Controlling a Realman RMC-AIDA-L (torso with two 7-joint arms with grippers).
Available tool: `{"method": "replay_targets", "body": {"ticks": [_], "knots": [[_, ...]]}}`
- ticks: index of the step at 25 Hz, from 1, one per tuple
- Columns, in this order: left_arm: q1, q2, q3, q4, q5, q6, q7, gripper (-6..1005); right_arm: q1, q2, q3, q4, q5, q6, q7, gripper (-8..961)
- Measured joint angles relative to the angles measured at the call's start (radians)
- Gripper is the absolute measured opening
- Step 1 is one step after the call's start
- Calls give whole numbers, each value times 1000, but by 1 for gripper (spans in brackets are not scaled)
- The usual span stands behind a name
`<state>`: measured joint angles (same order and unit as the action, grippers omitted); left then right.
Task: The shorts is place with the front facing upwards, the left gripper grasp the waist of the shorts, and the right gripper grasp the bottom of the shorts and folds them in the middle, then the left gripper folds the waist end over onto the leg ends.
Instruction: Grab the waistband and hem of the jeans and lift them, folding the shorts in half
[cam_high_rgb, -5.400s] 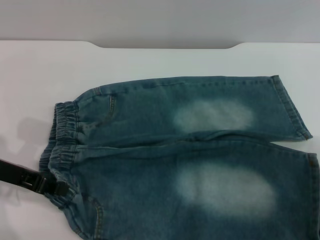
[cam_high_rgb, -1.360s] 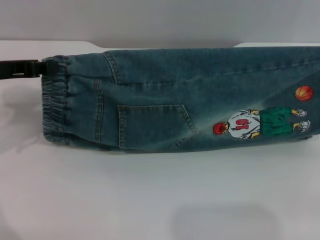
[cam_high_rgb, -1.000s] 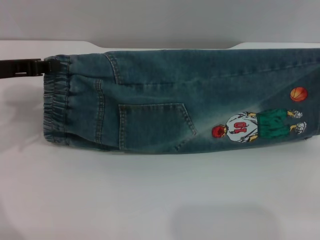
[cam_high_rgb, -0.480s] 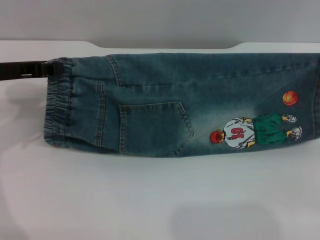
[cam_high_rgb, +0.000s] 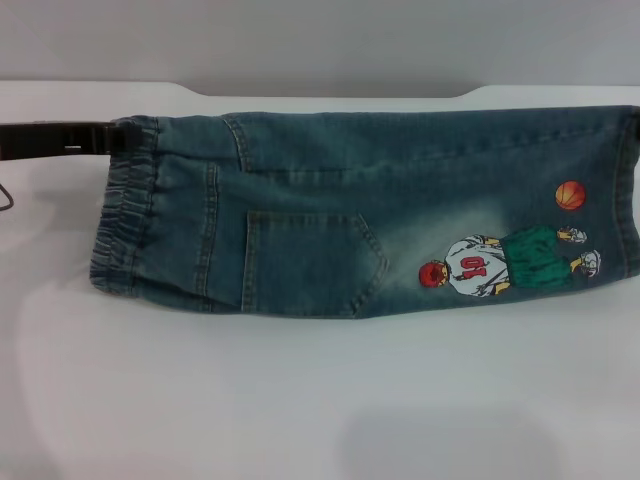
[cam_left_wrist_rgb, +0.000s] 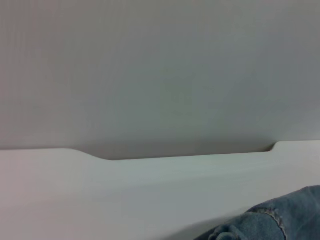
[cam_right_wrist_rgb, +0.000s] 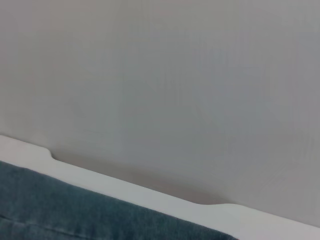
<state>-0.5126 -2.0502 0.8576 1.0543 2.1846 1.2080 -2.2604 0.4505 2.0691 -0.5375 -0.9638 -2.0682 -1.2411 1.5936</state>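
The shorts (cam_high_rgb: 330, 200) lie folded lengthwise on the white table, with a back pocket (cam_high_rgb: 315, 260) and the colourful cartoon patch (cam_high_rgb: 510, 265) facing up. The waist of the shorts (cam_high_rgb: 125, 220) is at the left and the leg ends (cam_high_rgb: 625, 190) reach the right edge of the head view. My left gripper (cam_high_rgb: 118, 138) comes in from the left and is shut on the far corner of the waistband. Only a dark sliver of my right gripper (cam_high_rgb: 636, 125) shows, by the far corner of the leg ends. Denim shows low in the left wrist view (cam_left_wrist_rgb: 270, 225) and in the right wrist view (cam_right_wrist_rgb: 75, 210).
The white table (cam_high_rgb: 300, 400) stretches bare in front of the shorts. Its far edge has a shallow notch (cam_high_rgb: 340, 95) against a grey wall, just beyond the open far side of the shorts.
Since the earliest frame the flat, front-up shorts have been folded in half lengthwise. Over the last second the waist of the shorts and my left gripper have shifted right and slightly toward me.
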Motion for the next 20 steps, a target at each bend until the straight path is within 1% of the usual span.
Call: {"method": "replay_targets", "body": {"ticks": [8, 18, 20], "knots": [[-4, -1, 16, -27, 0, -38, 2, 172, 13, 0, -49, 64, 1, 113, -18, 16], [-5, -1, 28, -41, 0, -51, 5, 177, 16, 0, -103, 71, 0, 158, -18, 16], [-5, -1, 28, -41, 0, -51, 5, 178, 16, 2, -104, 72, 0, 164, -18, 61]]}}
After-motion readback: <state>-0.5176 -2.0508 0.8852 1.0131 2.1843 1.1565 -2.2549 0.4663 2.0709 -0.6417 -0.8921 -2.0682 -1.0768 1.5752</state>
